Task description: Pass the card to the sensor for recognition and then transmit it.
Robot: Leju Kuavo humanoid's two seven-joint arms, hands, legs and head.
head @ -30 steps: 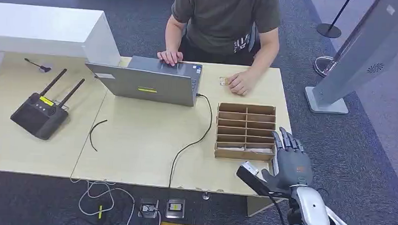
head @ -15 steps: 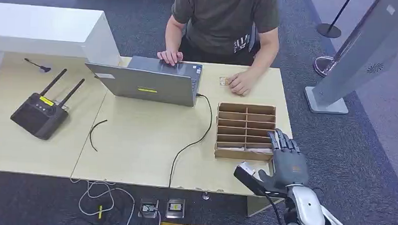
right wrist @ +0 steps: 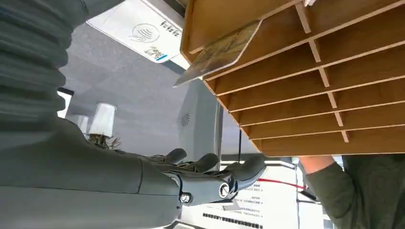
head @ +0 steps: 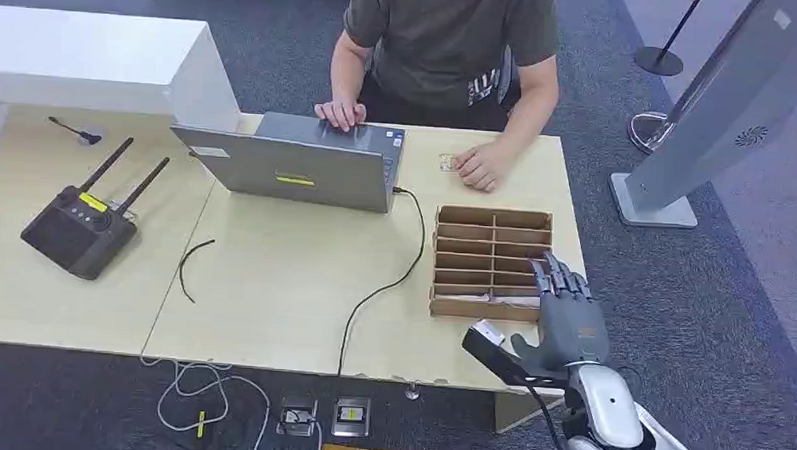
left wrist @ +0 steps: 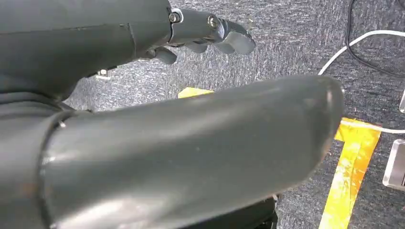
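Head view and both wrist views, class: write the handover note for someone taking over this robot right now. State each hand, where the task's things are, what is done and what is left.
Right hand: holds nothing, fingers spread, at the near right corner of the wooden slotted card rack on the table.
Left hand: holds nothing, hanging over the carpet floor.
Card: sticks out of a slot at the rack's end, not gripped.
A person sits at the far side by the laptop, one hand next to a small item I cannot identify.
Done: nothing visible yet.
Left: grasp the card, present it to the sensor, then hand it over.
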